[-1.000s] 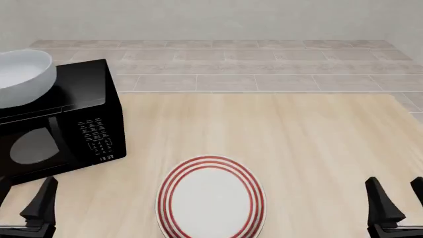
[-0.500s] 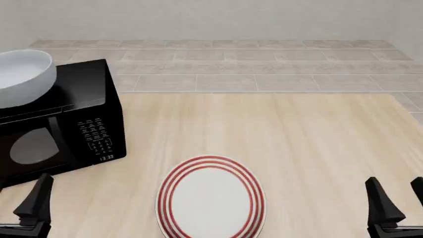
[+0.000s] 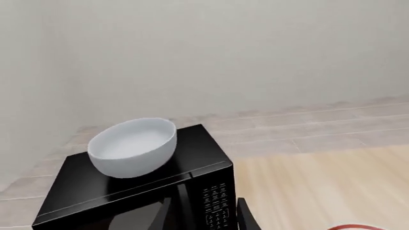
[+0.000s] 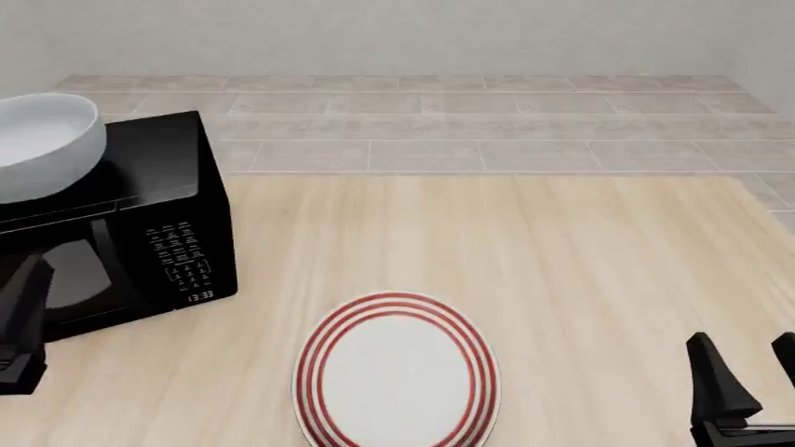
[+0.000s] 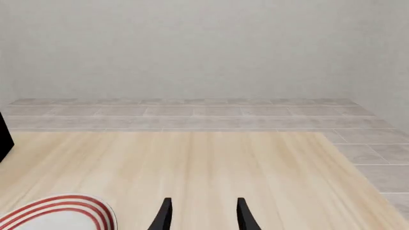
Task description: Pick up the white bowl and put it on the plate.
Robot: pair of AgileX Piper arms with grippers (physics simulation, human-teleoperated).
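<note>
Left gripper (image 4: 18,312): I am holding it empty beside the microwave's door, below the bowl — one finger shows in the front view, so whether the jaws are spread I cannot tell.
Right gripper (image 5: 202,213): I am keeping it parted and empty, far across the table from the microwave (image 4: 118,223).
White bowl (image 4: 37,144): sitting upright on top of the microwave, untouched.
Plate (image 4: 397,372): lying bare on the table (image 4: 559,261), well to the side of the microwave and nearer to me.
Done: nothing yet — no grasp is made.
Left: I am judging that reaching up, gripping, lifting, carrying and setting down all remain.
</note>
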